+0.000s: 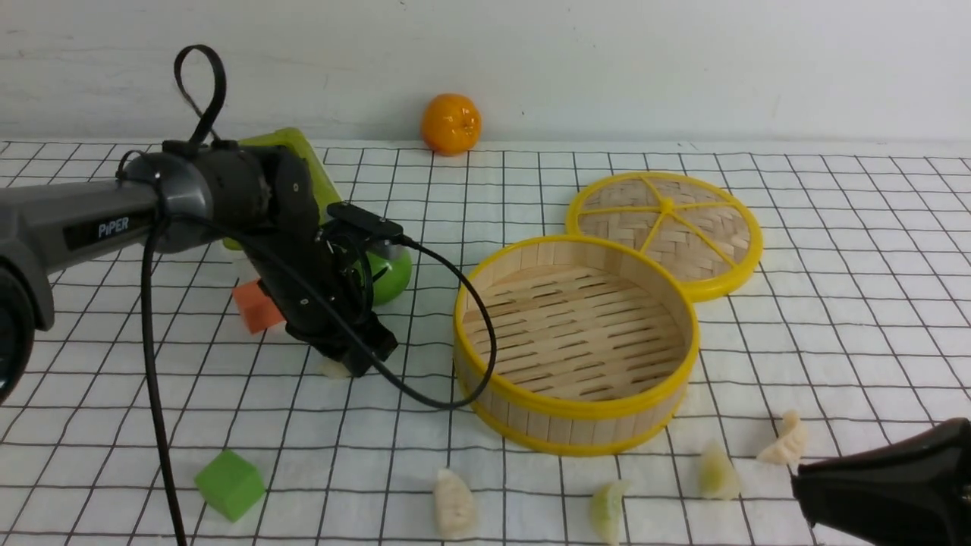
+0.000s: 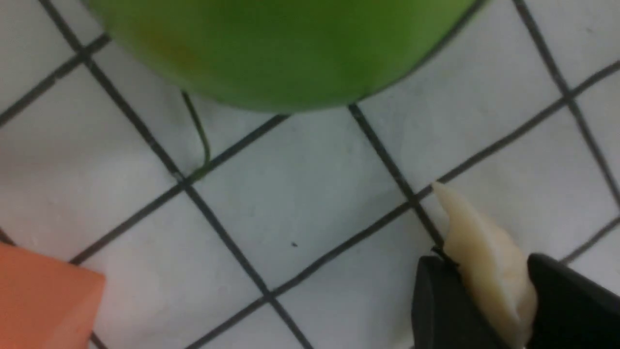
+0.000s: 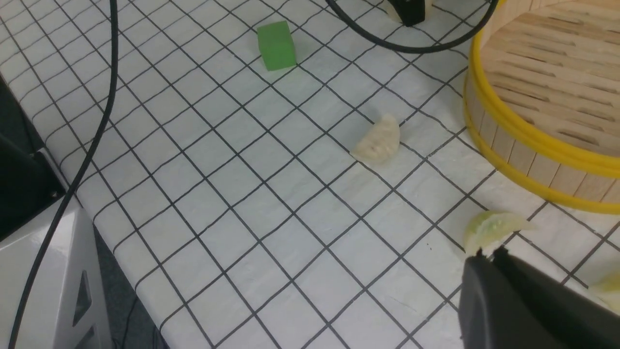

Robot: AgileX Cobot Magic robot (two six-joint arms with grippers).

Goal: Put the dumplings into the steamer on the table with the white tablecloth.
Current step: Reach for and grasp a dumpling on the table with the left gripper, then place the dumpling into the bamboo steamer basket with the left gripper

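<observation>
Front view: white tablecloth [image 1: 850,318] with a thin black grid, slightly wrinkled.
Steamer [image 1: 576,415]: round and shallow, with a wall of upright wooden slats, yellow plastic rims and a slatted bamboo floor. It stands mid-cloth.
Lid [image 1: 667,231]: flat woven disc with yellow spokes, lying just behind the steamer to its right.
Left gripper [image 1: 353,362]: down at the cloth left of the steamer. In the left wrist view its [image 2: 489,295] black fingers are clamped on a cream dumpling [image 2: 477,242], which is smooth, crescent-shaped and pointed at the tip.
Loose dumplings: four lie on the cloth in front of the steamer. They are a pleated cream one [image 1: 454,502], two pale green ones [image 1: 607,509] [image 1: 717,472] and another cream one [image 1: 785,441].
Right gripper [image 1: 800,476]: matte black, raised at the near right. Its fingers [image 3: 479,276] are pressed together with nothing between them, and in the right wrist view the tip appears near a green dumpling.
Cubes: a green cube [image 1: 230,484] is at the near left, and an orange cube [image 1: 256,305] sits behind the left arm.
Green object [image 2: 281,48]: glossy and rounded, beside the orange cube.
Orange fruit [image 1: 450,123]: dimpled sphere at the far wall.
</observation>
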